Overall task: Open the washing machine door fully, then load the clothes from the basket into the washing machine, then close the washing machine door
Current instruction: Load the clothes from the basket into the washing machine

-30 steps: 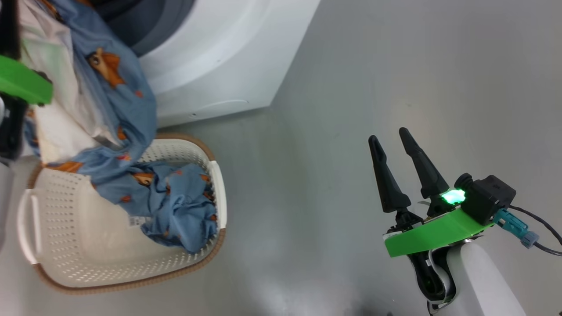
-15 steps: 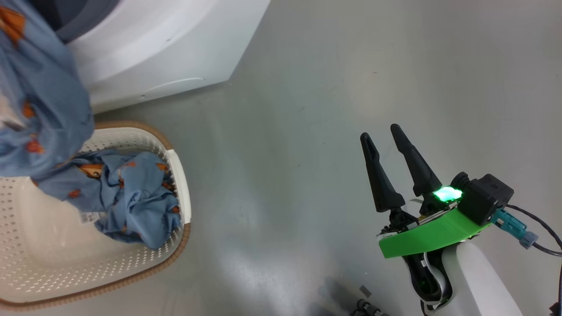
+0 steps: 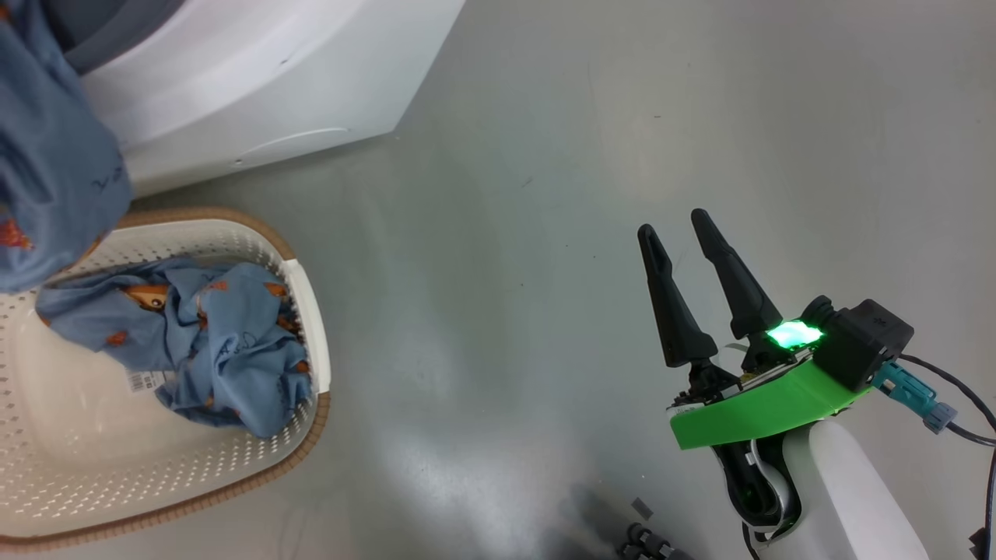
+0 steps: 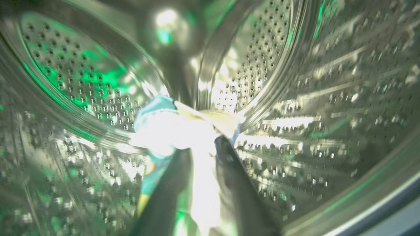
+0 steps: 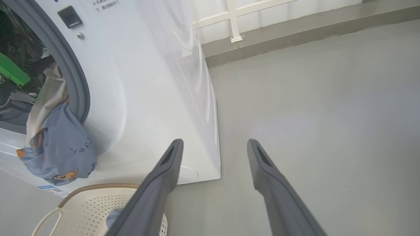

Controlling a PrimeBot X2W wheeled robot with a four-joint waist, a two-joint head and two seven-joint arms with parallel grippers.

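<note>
My left gripper point(image 4: 201, 147) is deep inside the washing machine's steel drum point(image 4: 82, 75). Its fingers stand a little apart, with the white-and-blue garment point(image 4: 164, 127) lying between them. The rest of that garment point(image 5: 59, 154) hangs out of the opening over the grey ring point(image 5: 78, 88), down the washing machine's front point(image 3: 257, 70). A second piece of the clothes point(image 3: 210, 350) lies crumpled in the basket point(image 3: 303, 311) on the floor below. My right gripper point(image 3: 673, 222) hovers open and empty above the floor, well to the right. The washing machine door is out of view.
Grey floor stretches between the basket and my right arm. A wall base with white bars point(image 5: 234, 19) runs behind the machine's right side. Small dark parts point(image 3: 646, 537) lie on the floor near my right arm's base.
The head camera has turned, so the whole picture slid left. The hanging garment has gone up and in toward the opening, with less of it over the basket. My right gripper has stayed open.
</note>
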